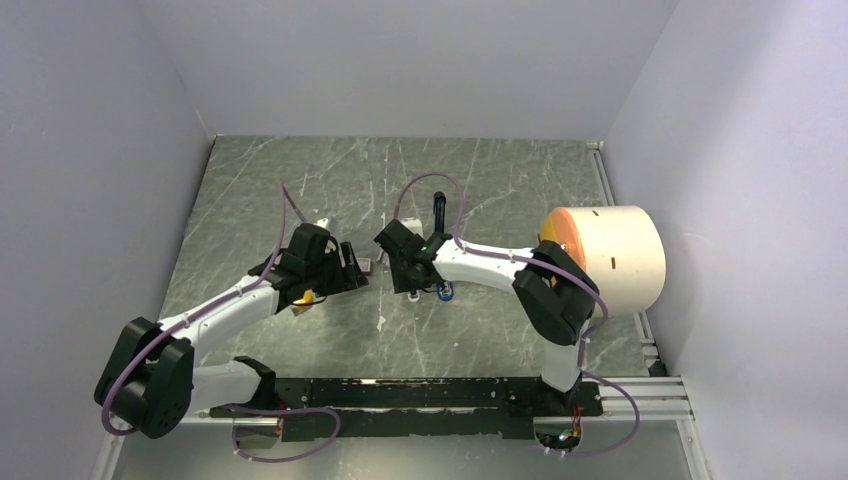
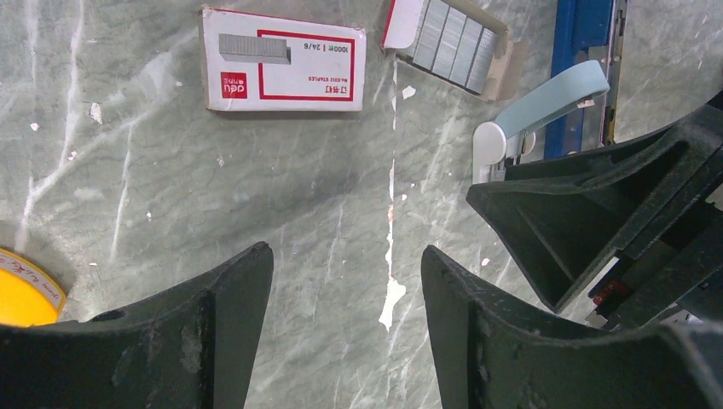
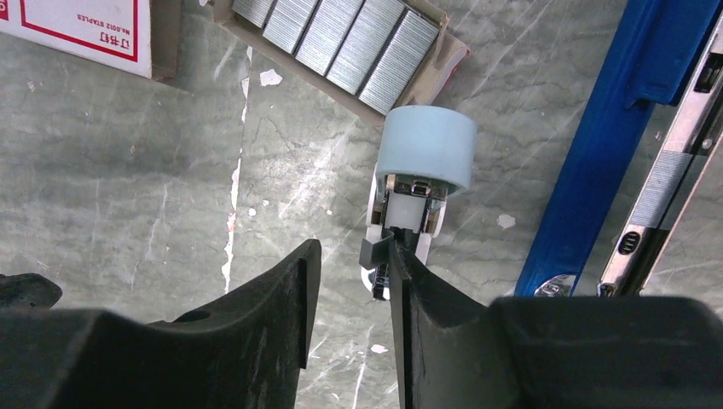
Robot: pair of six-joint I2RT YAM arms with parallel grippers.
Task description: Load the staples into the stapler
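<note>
The blue stapler (image 3: 610,145) lies opened out with its metal inner rail (image 3: 670,175) beside it; it also shows in the left wrist view (image 2: 581,51) and the top view (image 1: 438,214). The staples (image 3: 339,41) are silvery strips side by side in the tan cardboard tray, also seen in the left wrist view (image 2: 454,41). The red-and-white box (image 2: 286,60) lies to the tray's left. My left gripper (image 2: 345,260) is open and empty over bare table. My right gripper (image 3: 354,256) is open; its right finger (image 3: 426,290) touches a small light-blue and white tool (image 3: 425,158) below the tray.
A yellow tape roll (image 2: 24,294) sits by my left gripper's left finger. A big white cylinder with an orange end (image 1: 612,256) stands at the table's right. White walls close in the grey marbled table (image 1: 330,180) on three sides. The two grippers (image 1: 380,268) are close together.
</note>
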